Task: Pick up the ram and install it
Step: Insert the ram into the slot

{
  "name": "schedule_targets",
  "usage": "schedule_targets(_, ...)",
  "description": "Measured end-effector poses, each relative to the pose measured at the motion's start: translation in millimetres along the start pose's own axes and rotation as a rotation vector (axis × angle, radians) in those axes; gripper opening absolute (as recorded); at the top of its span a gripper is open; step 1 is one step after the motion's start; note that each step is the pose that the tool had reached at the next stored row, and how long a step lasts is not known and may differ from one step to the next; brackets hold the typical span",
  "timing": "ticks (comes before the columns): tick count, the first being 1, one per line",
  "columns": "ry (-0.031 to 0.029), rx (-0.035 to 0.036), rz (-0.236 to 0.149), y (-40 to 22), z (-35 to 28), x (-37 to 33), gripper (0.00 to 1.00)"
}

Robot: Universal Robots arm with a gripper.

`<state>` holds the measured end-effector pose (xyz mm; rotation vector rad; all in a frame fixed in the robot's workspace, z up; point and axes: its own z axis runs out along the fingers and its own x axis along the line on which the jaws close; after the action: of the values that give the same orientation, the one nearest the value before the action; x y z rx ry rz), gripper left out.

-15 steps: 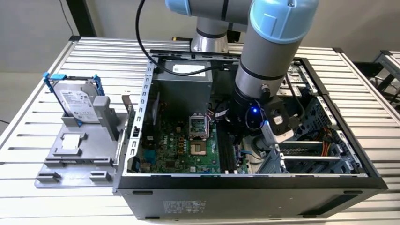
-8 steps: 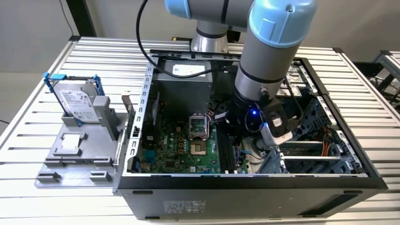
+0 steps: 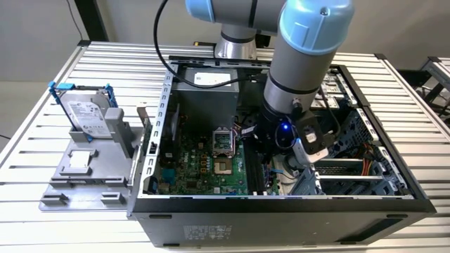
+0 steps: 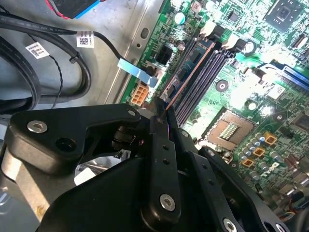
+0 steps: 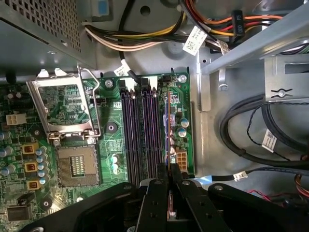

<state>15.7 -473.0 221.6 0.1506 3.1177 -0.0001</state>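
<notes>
Ram point(image 5: 167, 130) is the thin stick seen from its edge, and the gripper point(image 5: 169, 170) is clamped on it, with one finger on each flat side. It hangs inside the computer case point(image 3: 281, 211), right over the long black slots point(image 5: 140, 130).

Going left to right in the exterior view, the bench point(image 3: 42, 105) carries a grey tray point(image 3: 84, 184). A hard drive point(image 3: 88, 113) in a blue frame stands on the tray, and a small square chip point(image 3: 81, 157) lies just below it. Next is the open case with the green board point(image 3: 204, 163) on its floor. Then the arm point(image 3: 299, 58) reaches down into the case.

In the first wrist view, the open chip socket point(image 5: 77, 166) sits beside the slots, and the ram runs the same way as the slots. Black cables point(image 5: 251, 140) lie well apart from it.

I think the picking up is done and the fitting is the step in hand. I cannot tell if the stick touches a slot yet. Fitting it calls for the ram to stay straight along one slot and go in flat, not tilted, with a firm and even push
</notes>
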Motion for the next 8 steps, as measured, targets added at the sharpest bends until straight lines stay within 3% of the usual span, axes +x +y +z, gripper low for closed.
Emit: schedule_targets(8, 0.0001, 0.0004, 0.001, 0.2, 4.5, 0.1, 0.00)
